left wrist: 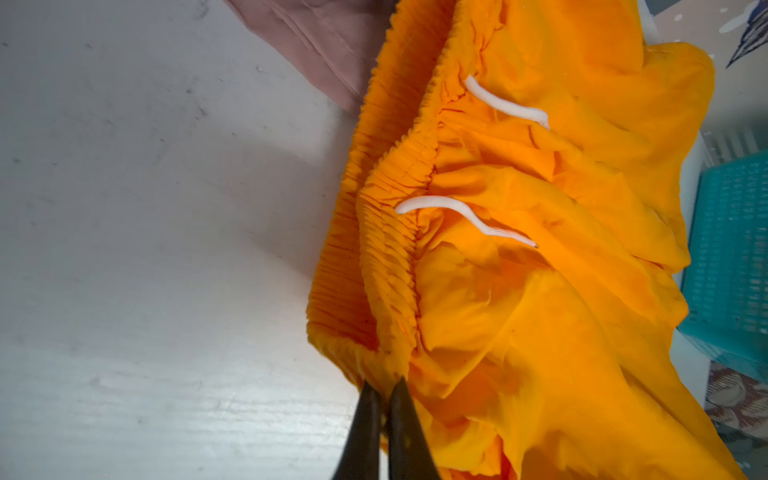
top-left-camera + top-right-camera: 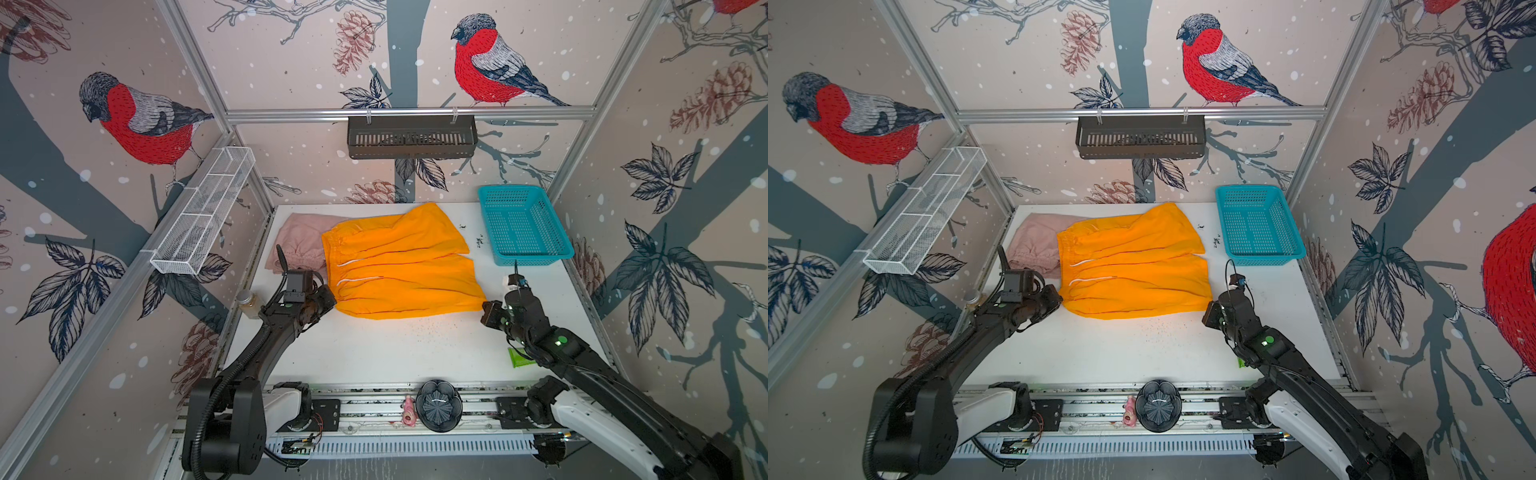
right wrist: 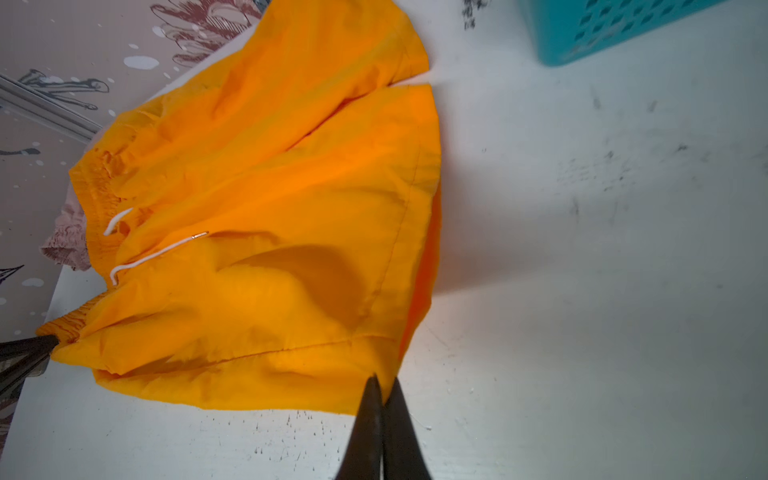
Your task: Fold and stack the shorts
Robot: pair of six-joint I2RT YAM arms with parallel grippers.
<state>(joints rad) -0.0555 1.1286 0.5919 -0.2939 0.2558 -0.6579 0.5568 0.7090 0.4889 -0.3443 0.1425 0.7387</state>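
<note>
left gripper [image 1: 384, 384] pinched tight on orange shorts [image 2: 399, 266] at the waistband corner; right gripper [image 3: 383, 384] pinched on the hem corner. Garment lies flat on table [image 2: 374, 353], overlapping pink shorts [image 2: 297, 237] far-left.

Orange shorts [image 2: 399, 266] lie spread flat — overlapping the crumpled pink shorts [image 2: 297, 245] behind.

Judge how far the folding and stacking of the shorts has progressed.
Done: nothing clearly folded; the dusty pink fabric shorts lie partly under the bright orange fabric shorts. In hand: left end effector and right end effector pinch the orange pair's near corners. Left: folding, stacking.
</note>
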